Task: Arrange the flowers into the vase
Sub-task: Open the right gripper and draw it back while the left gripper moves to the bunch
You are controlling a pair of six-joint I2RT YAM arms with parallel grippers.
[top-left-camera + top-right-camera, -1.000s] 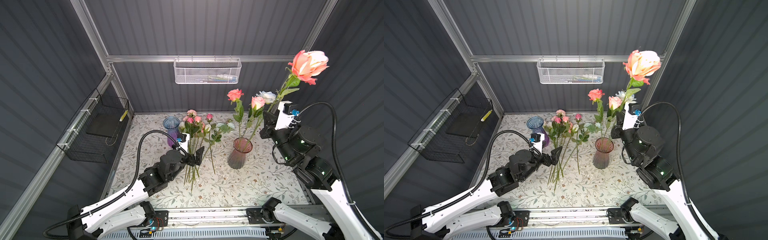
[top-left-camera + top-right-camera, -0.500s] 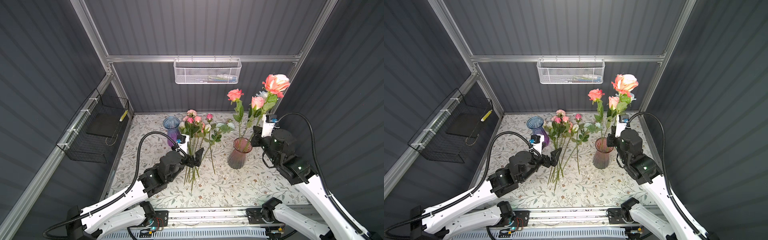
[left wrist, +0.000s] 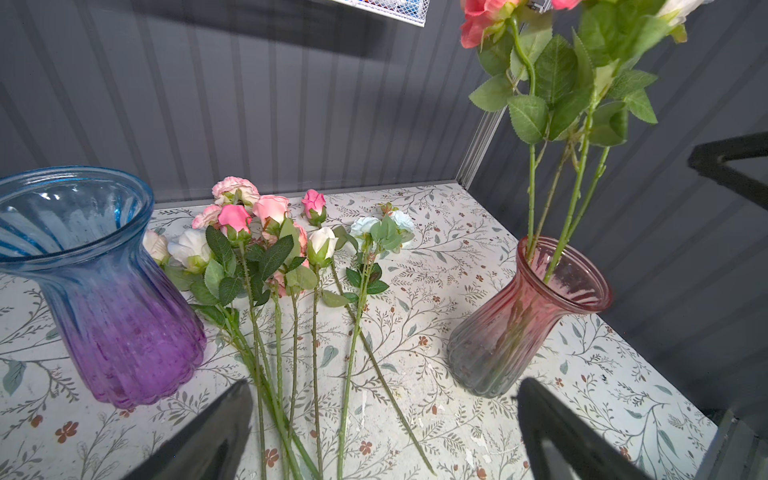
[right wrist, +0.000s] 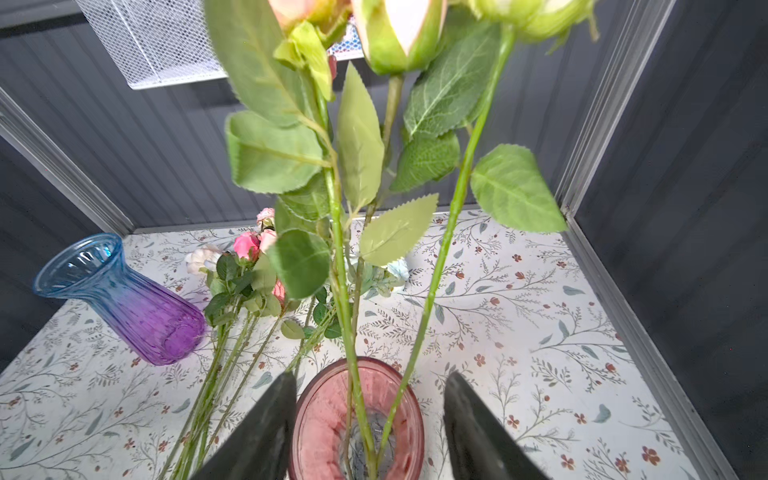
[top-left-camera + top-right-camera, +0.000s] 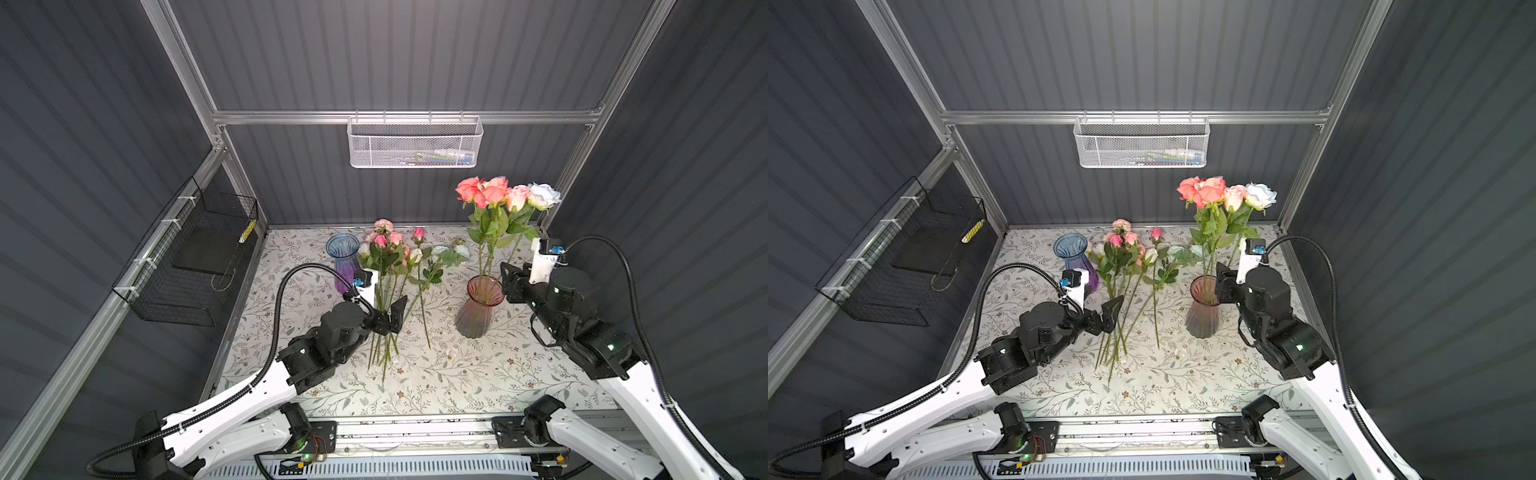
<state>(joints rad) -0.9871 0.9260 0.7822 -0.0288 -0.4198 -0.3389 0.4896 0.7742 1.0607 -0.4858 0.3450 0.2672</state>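
A white mesh basket [image 5: 413,147] hangs from the back rail [image 5: 291,117] — its contents too blurred to name. A black wire basket [image 5: 187,270] clings to the side wall [image 5: 83,166]. A blue-to-purple glass vase [image 5: 343,262] stands upright on the floral-print tabletop [image 5: 457,374].

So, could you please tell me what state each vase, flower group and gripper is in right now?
Pink vase: upright, holding four roses.
Blue-purple vase: upright, empty.
Loose flowers: lying flat on the table.
Left gripper: open, over the loose flowers.
Right gripper: open, at the pink vase's rim.
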